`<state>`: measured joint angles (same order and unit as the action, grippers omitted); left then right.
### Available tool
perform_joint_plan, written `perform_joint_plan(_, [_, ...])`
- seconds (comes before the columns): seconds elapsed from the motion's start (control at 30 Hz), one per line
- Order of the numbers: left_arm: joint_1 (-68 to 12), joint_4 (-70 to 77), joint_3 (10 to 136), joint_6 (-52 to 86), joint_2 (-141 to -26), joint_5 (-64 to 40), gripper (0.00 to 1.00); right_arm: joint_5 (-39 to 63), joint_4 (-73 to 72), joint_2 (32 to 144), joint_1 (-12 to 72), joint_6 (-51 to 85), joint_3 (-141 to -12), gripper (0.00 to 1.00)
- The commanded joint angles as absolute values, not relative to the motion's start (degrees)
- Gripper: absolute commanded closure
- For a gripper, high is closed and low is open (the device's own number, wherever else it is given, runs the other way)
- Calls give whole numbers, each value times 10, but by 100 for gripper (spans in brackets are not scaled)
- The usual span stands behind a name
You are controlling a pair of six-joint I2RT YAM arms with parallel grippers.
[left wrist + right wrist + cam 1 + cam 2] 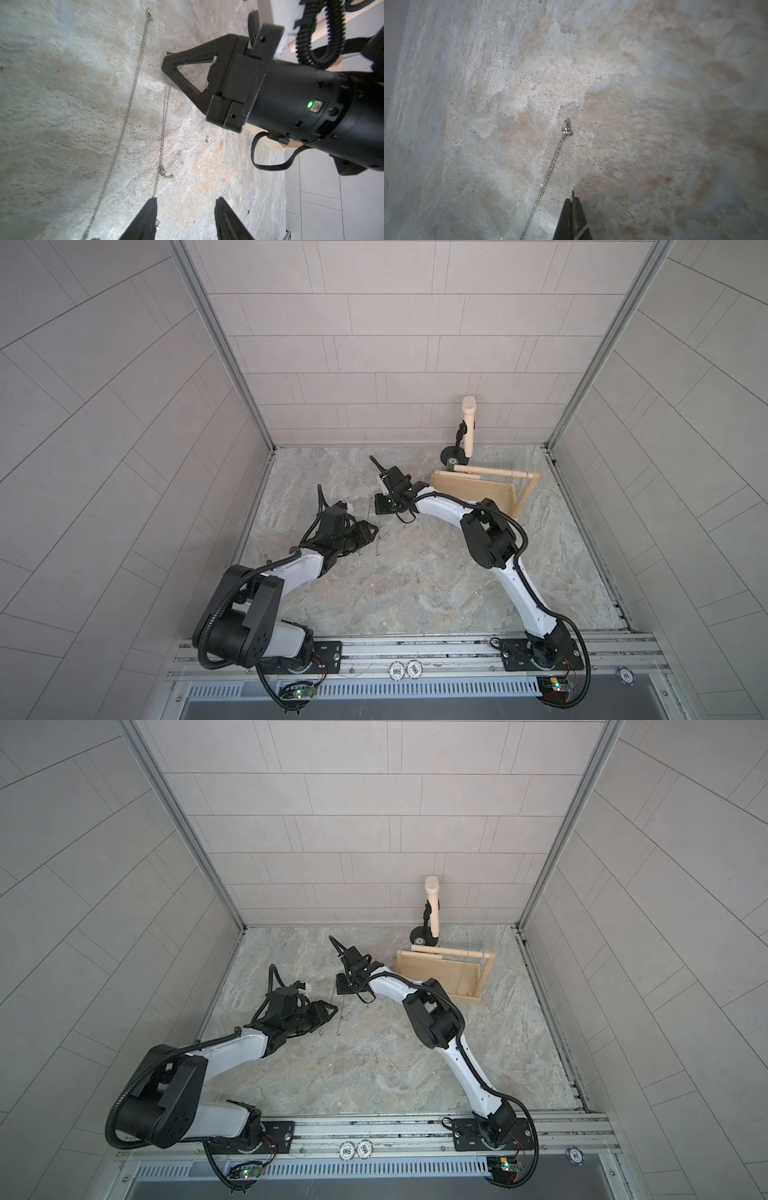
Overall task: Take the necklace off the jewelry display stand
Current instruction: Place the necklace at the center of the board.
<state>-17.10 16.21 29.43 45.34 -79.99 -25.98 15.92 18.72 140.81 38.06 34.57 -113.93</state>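
Left gripper [186, 200]: jaws apart.
Right gripper [167, 62]: being held together, seemingly on thin silver chain necklace [126, 108].
Necklace: lying flat between grippers, off pale wooden jewelry display stand [469, 489].
Release: low opening, straight lift being advised.

pale grey tiled walls [374, 344] close in on three sides in both top views, joined by aluminium corner posts [224, 348] that run from the upper edge to mid-frame. a mottled grey-and-tan stone-look floor [395, 593] fills the centre under soft, even light. a slotted metal rail [415, 649] crosses the lower frame, with two white poker chips [405, 670] on it and a blue chip [626, 675] at lower right.
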Motion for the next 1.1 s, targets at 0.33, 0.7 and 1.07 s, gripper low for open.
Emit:
perform_joint_plan(0.33, [-163,183,306,461,-816,-265,49,164,206,1427,373,349,-1149,80])
perform_joint_plan(0.7, [-163,272,293,498,-847,-299,48,171,216,1427,373,359,-1157,76])
perform_joint_plan(1.07, [-204,353,281,522,-909,-294,43,174,230,1428,373,371,-1168,72])
